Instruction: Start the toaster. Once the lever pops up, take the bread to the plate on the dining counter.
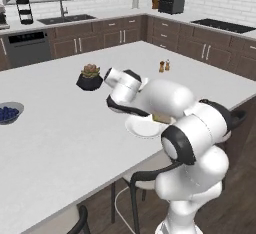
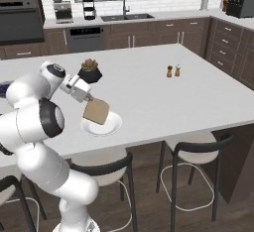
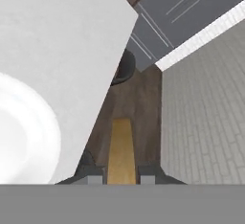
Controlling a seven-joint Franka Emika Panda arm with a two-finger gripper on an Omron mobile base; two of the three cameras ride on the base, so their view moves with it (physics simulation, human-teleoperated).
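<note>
One slice of bread [image 2: 96,111] sits clenched edge-on between the fingers of the claw [image 2: 91,99], hanging just above the plate [image 2: 111,126] at the left centre of the right base view. Both lie near the front edge of the white table [image 2: 198,102], with a small potted plant [image 2: 90,70] further back and two shakers [image 2: 173,71] close together toward the right.
</note>
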